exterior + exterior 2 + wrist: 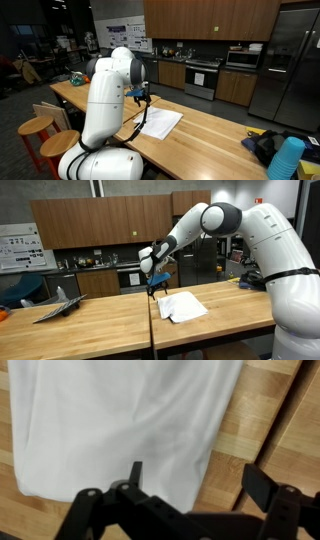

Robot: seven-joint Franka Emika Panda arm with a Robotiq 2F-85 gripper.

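In an exterior view, your gripper hangs above the wooden table. The white cloth lies flat just below it and slightly off to one side. In an exterior view, the gripper hovers over one corner of the white cloth. In the wrist view, your jaws stand wide apart and hold nothing. The white cloth spreads beneath and ahead of the fingers, with bare wood beside it.
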